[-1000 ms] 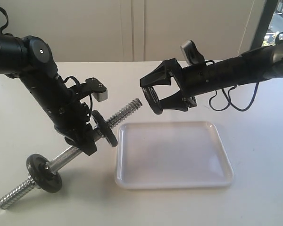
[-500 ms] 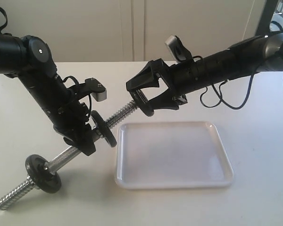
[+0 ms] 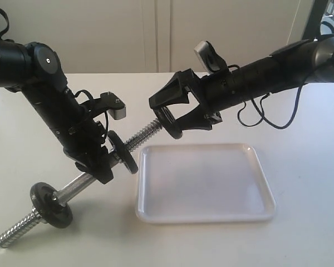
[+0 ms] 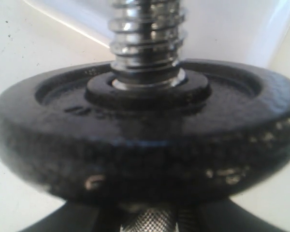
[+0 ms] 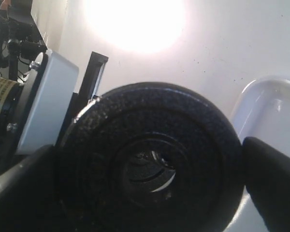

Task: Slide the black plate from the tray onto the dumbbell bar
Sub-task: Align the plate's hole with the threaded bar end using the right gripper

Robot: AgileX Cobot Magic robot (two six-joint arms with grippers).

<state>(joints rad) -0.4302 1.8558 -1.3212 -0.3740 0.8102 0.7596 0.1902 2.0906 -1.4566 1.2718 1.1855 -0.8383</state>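
My right gripper [image 3: 170,119] is shut on the black plate [image 3: 169,123], holding it on edge at the upper threaded tip of the dumbbell bar [image 3: 142,135]. In the right wrist view the black plate [image 5: 150,164] fills the space between my fingers [image 5: 275,179], and the bar's end shows inside its centre hole. My left gripper [image 3: 103,167] is shut on the bar's cross-hatched middle [image 4: 152,223] and holds it slanted, its lower end near the table. The white tray [image 3: 250,208] lies under and right of the plate, with nothing on it.
Two more black weight discs sit on the bar: one [image 3: 122,151] just above my left gripper, filling the left wrist view [image 4: 145,135], and one [image 3: 51,204] near the lower end. A silver block [image 3: 118,110] on the left arm juts out near the bar.
Over the last second my right gripper carried the black plate left and slightly down to the bar's upper tip. In the last half second it barely moved. The left arm stayed still.
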